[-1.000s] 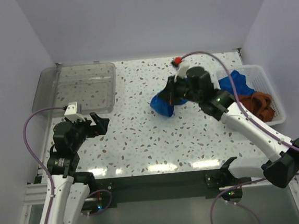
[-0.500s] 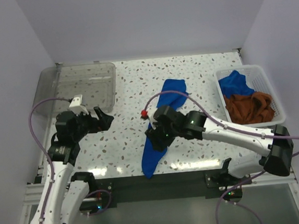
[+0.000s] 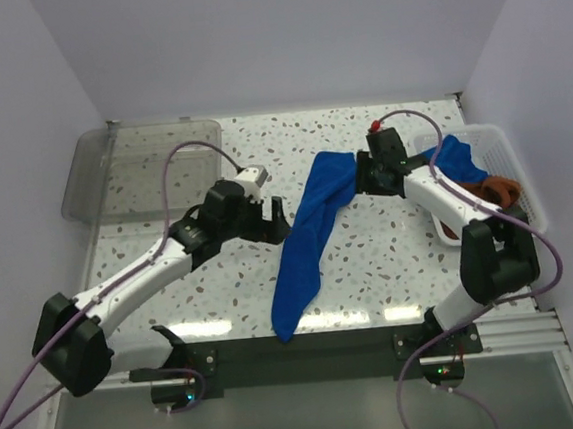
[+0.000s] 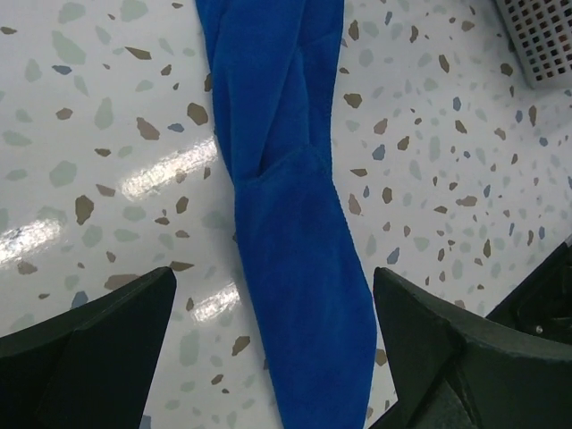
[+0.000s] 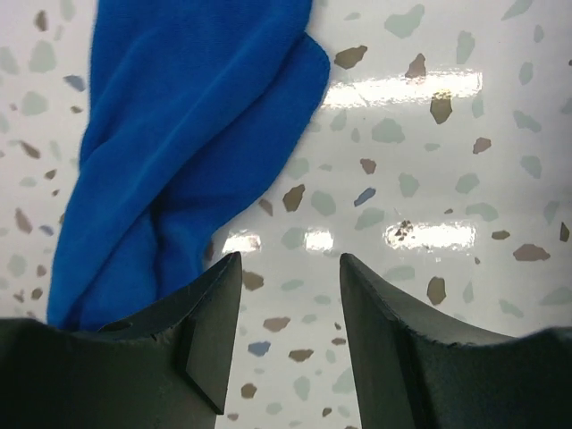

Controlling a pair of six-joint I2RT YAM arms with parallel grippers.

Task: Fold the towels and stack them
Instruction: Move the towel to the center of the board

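Observation:
A blue towel lies in a long twisted strip from the table's middle back to its front edge, where its end hangs over. It also shows in the left wrist view and the right wrist view. My left gripper is open and empty, just left of the strip, with its fingers pointing toward the towel. My right gripper is open and empty over bare table beside the towel's far end. A second blue towel and a rust-brown towel lie in the white basket.
A clear plastic bin stands at the back left. The white basket stands at the right edge. Walls enclose the table at the back and sides. The right arm's cable loops above its wrist.
The right gripper let go of the blue towel and moved from the table's front middle back to the towel's far end. The left arm reached right to the strip.

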